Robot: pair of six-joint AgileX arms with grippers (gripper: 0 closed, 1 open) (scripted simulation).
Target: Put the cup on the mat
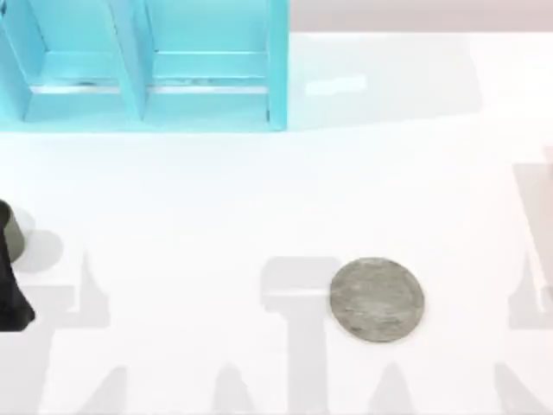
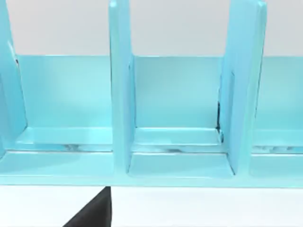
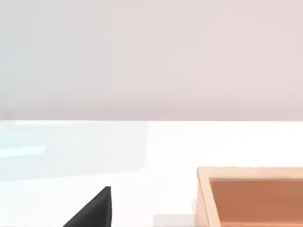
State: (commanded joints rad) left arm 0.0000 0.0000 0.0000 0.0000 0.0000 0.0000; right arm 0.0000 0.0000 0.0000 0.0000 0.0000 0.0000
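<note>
The mat (image 1: 377, 299) is a flat round grey stone-like disc lying on the white table, right of centre and toward the front. At the table's far left edge stands the olive-grey cup (image 1: 9, 228), partly cut off by the top view's border. A black part of my left gripper (image 1: 14, 296) sits right beside the cup, on its near side; whether they touch cannot be told. A black piece of my left gripper (image 2: 93, 211) also edges into the left wrist view. A similar black piece of my right gripper (image 3: 93, 211) shows in the right wrist view, over bare table.
A light-blue rack with upright dividers (image 1: 147, 69) stands at the back left, and the left wrist view faces it closely (image 2: 180, 118). An open orange-brown wooden box (image 3: 251, 196) appears in the right wrist view. White table surface lies between the cup and the mat.
</note>
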